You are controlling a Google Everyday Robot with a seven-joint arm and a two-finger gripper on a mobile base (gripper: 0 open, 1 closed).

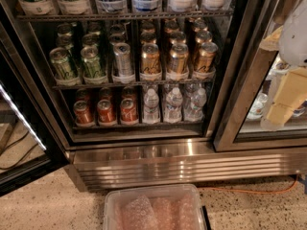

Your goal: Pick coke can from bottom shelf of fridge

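You find the coke can [128,110] upright at the front left of the bottom shelf [139,126] of the fridge [168,164], faced outward for reach, while your gripper [283,104] hangs well right, fully open

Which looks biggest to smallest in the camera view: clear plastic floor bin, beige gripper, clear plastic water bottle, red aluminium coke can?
Clear plastic bin, on the floor.
Beige gripper, at the right edge, nearer the camera.
Water bottle.
Red coke can beside it, only slightly smaller.
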